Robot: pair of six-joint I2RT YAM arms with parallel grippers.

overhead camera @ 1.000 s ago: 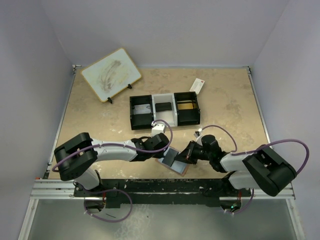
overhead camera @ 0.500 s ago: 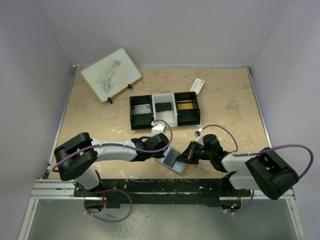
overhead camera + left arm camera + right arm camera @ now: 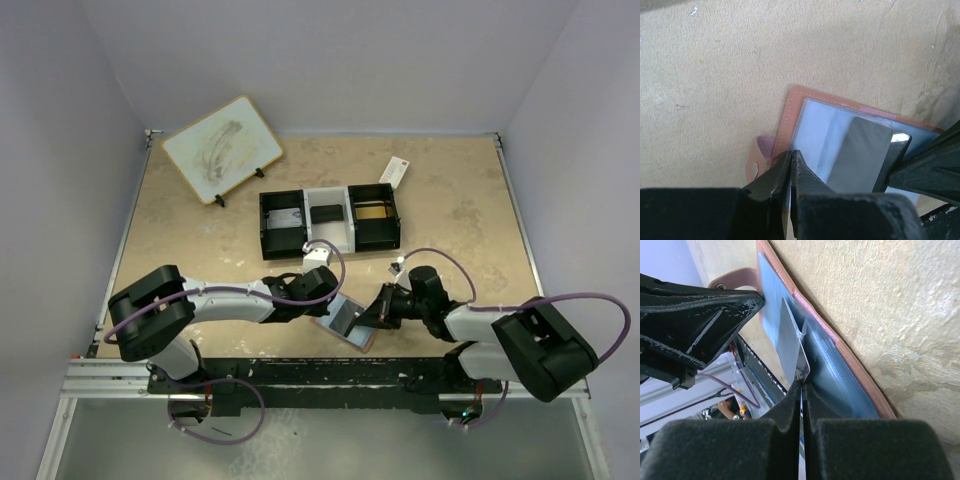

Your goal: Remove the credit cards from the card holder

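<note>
The salmon-tan card holder lies open near the table's front edge, its bluish clear pockets facing up. My left gripper is shut, and its tips press on the holder's left edge beside the silvery snap button. A silvery grey credit card sticks up at a slant out of a pocket. My right gripper is shut on the card's corner, reaching in from the right. In the right wrist view the card rises from the holder's clear pocket.
A black-and-white three-compartment tray sits mid-table with dark cards in it. A white board on a stand leans at the back left. A white packet with a red end lies at the back right.
My right gripper has drawn slightly back to the right with the grey card, which now stands a little further out of its pocket. The left arm has stayed put.
</note>
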